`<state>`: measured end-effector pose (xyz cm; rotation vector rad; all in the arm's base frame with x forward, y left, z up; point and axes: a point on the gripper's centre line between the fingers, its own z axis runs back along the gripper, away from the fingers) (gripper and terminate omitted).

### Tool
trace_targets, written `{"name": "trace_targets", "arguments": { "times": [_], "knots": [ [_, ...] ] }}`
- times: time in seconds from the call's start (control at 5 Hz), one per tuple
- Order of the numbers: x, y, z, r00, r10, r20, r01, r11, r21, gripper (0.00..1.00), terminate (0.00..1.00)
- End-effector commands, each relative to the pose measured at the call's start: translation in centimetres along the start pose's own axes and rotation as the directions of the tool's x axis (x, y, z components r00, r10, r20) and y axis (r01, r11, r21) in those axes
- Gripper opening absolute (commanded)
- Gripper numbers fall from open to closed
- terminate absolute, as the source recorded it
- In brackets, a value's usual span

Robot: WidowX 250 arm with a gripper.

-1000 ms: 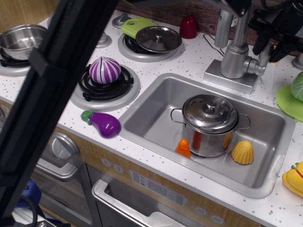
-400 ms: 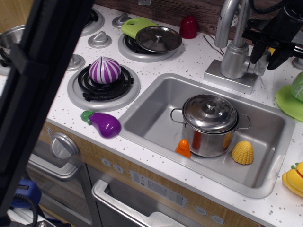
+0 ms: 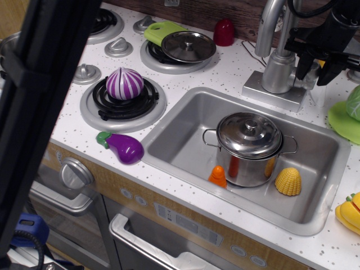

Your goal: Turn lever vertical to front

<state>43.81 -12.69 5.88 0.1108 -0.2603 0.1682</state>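
The silver tap body (image 3: 277,73) stands on its base behind the sink, with the tall curved spout (image 3: 271,22) rising from it. The lever (image 3: 309,83) is a short silver-grey paddle jutting from the body's right side, and my gripper mostly hides it. My black gripper (image 3: 315,68) comes in from the upper right. Its two fingers hang down on either side of the lever, one finger (image 3: 304,63) close to the tap body. The fingers stand apart and look open. I cannot tell whether they touch the lever.
The sink (image 3: 180,126) holds a lidded steel pot (image 3: 249,147), an orange carrot (image 3: 217,176) and a yellow corn (image 3: 288,181). An eggplant (image 3: 121,147) lies on the counter and a purple onion (image 3: 124,82) sits on a burner. A green plate (image 3: 343,121) is at right. A dark arm link (image 3: 39,101) blocks the left foreground.
My gripper has come down, closer around the lever beside the tap body. The dark arm link in the foreground has shifted left.
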Motion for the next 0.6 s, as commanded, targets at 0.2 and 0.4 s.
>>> {"name": "trace_targets", "arguments": {
  "times": [0.2, 0.4],
  "knots": [
    [-2.87, -2.01, -1.71, 1.0, 0.027, 0.008, -0.027, 1.0, -0.002, 0.0, 0.0],
    [-2.7, -1.66, -1.74, 1.0, 0.015, 0.01, -0.015, 1.0, 0.002, 0.0, 1.0]
  ]
}}
